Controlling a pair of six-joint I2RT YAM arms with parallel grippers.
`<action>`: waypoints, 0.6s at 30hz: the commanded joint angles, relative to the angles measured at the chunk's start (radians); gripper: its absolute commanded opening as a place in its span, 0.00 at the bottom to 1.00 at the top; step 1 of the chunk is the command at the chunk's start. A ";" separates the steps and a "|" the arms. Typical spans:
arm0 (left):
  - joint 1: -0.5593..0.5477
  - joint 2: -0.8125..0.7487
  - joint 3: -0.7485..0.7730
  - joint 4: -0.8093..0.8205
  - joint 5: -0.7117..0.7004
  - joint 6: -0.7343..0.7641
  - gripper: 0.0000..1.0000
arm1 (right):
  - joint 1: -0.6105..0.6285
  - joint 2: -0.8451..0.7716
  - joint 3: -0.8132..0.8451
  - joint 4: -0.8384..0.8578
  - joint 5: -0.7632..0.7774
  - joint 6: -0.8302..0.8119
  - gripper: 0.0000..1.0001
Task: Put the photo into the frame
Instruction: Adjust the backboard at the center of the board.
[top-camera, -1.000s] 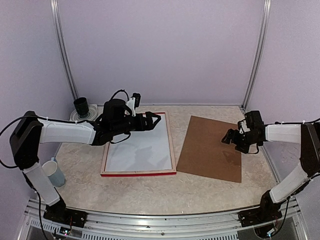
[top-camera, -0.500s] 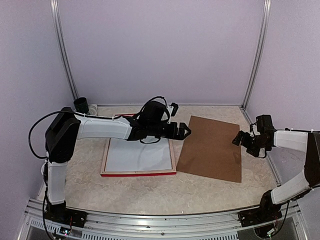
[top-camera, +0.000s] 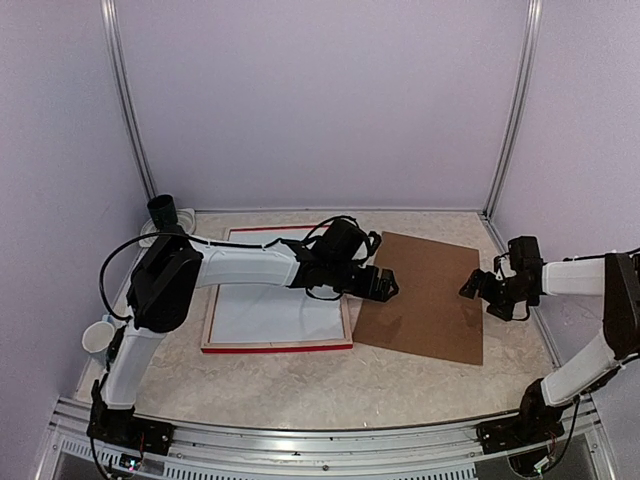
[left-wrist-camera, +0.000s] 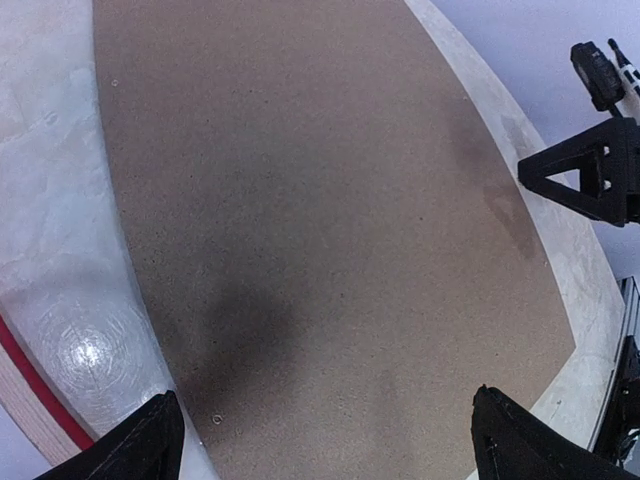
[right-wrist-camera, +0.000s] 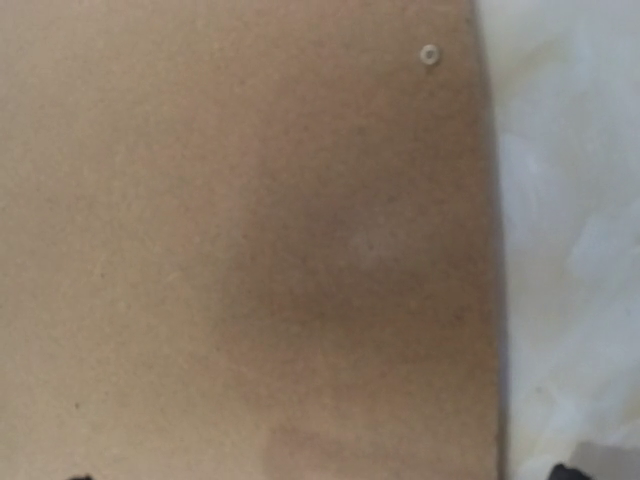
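Top external view: the frame (top-camera: 277, 347) lies flat on the table (top-camera: 300, 385), left of centre, with its red edge along the bottom and a white sheet (top-camera: 270, 310) inside its pale border. Whether that sheet is the photo cannot be told. A brown backing board (top-camera: 425, 305) lies just right of the frame. The left arm stretches across the frame's upper right corner, and the left gripper (top-camera: 385, 286) hangs over the board's left edge. The right gripper (top-camera: 476, 287) sits at the board's right edge. A dark cup (top-camera: 162, 210) stands in the upper left corner of the table, and a pale cup (top-camera: 98, 338) stands at the left edge.

Left wrist view: the board fills most of the picture. The left jaws show as two dark tips in the bottom corners, spread wide, with nothing between them. A red strip of the frame crosses the lower left corner, and the right gripper appears at the upper right.

Right wrist view: the board covers the left and centre, with a small hole near the top and table at the right. Dark slivers of the right jaws sit far apart at the bottom edge, holding nothing.
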 joint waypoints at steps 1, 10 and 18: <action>-0.027 0.087 0.110 -0.124 -0.060 -0.019 0.99 | -0.012 0.019 -0.006 0.027 -0.013 -0.006 0.99; -0.031 0.170 0.165 -0.175 -0.117 -0.043 0.99 | -0.012 0.025 -0.011 0.044 -0.020 -0.006 0.98; -0.031 0.188 0.169 -0.182 -0.136 -0.056 0.99 | -0.012 0.044 -0.008 0.056 -0.042 -0.009 0.98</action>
